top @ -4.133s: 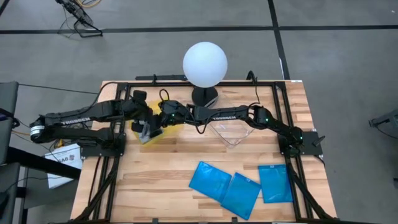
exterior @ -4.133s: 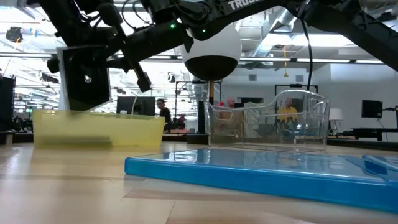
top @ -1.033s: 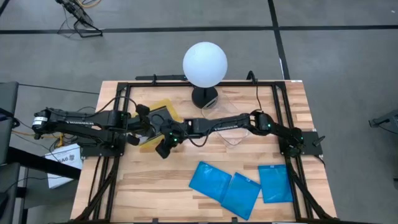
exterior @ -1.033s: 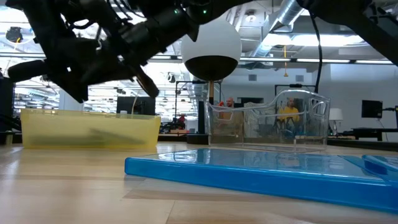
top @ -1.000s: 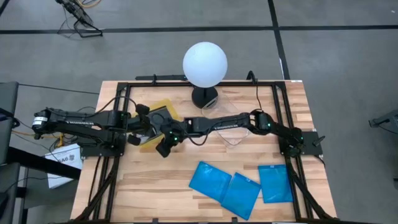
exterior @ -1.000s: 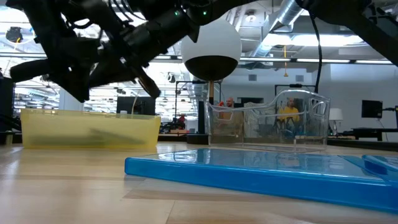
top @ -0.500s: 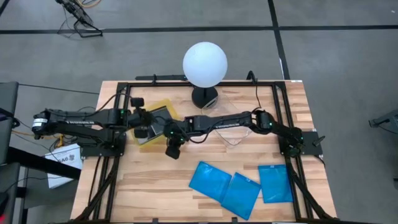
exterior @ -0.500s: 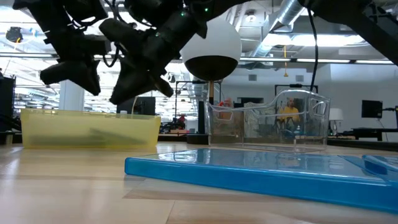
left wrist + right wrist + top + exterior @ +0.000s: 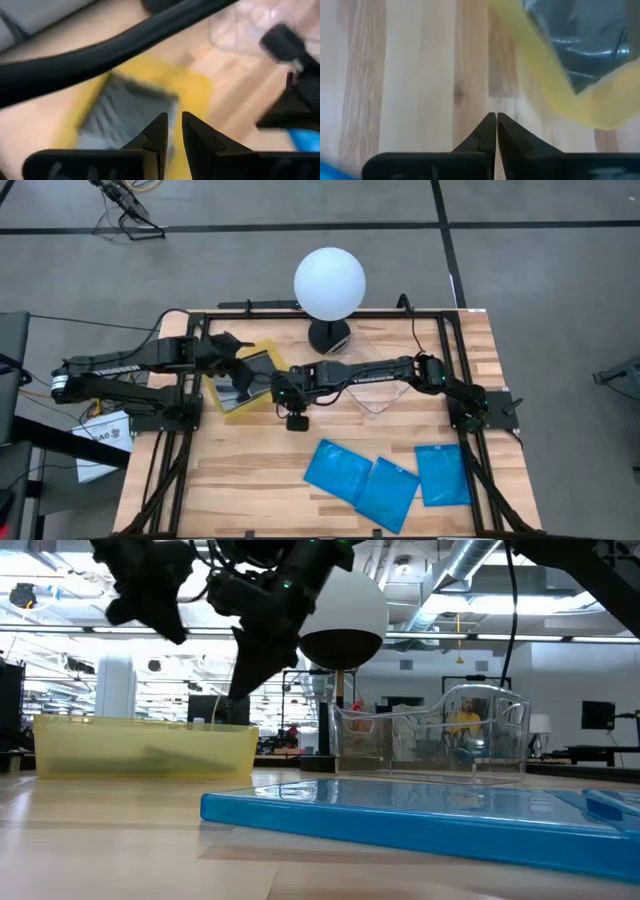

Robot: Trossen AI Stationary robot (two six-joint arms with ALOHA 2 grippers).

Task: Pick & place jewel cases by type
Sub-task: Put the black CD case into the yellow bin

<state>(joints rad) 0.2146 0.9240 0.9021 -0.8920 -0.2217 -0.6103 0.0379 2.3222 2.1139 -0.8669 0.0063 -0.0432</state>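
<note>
Grey case in the yellow tray, three blue cases on the table.

We see a grey case (image 9: 252, 368) lying flat in the yellow tray (image 9: 222, 405), with the left gripper (image 9: 171, 131) poised over it, fingers a narrow slit apart and holding nothing. We find the right gripper (image 9: 496, 122) just beside the tray over bare table (image 9: 250, 460), its fingers pressed together and empty. Three blue cases (image 9: 385, 475) lie in a row near the front edge, two overlapping, well apart from both grippers. A clear tray (image 9: 375, 392) sits beside the yellow one, under the right arm.
</note>
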